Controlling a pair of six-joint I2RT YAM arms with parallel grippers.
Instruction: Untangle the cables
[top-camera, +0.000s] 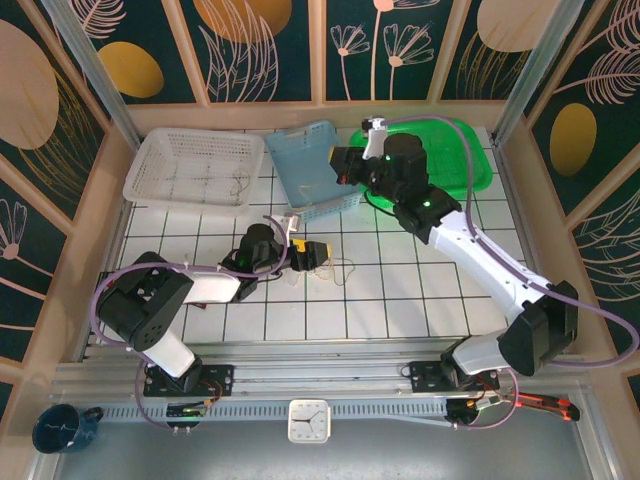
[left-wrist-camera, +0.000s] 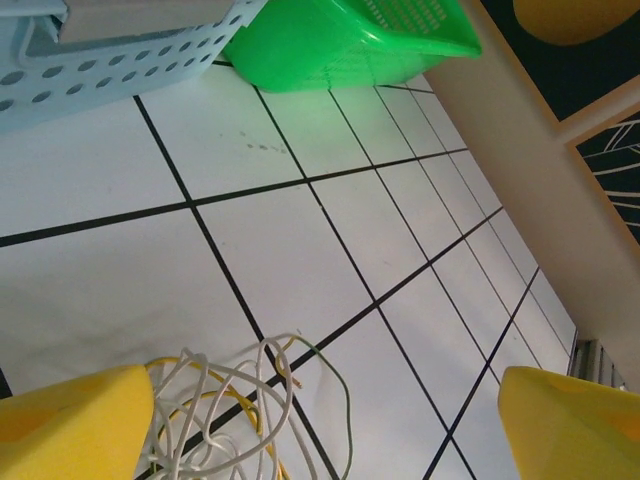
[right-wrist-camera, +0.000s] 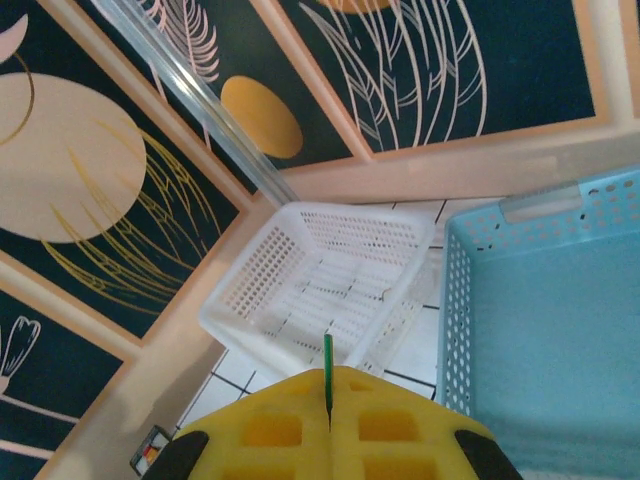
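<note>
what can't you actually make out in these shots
Cables: left wrist view, the bundle's lower part is cut off by the bottom edge and partly behind the left gripper's pad; strands too thin to count in the top view.
Green wire: right wrist view, its lower end is hidden between the shut right gripper's pads.
White basket: top view, the thin bits inside are too small to identify.

White gridded tabletop (top-camera: 400, 300); dark teal leaf-print wall panels (top-camera: 420, 50), pale wood frames (top-camera: 318, 50); possibly mug (top-camera: 60, 428) near-left.

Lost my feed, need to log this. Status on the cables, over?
Left gripper open, low over table. Cables loose on table, ungripped. Right gripper shut on green wire, by blue basket.
</note>
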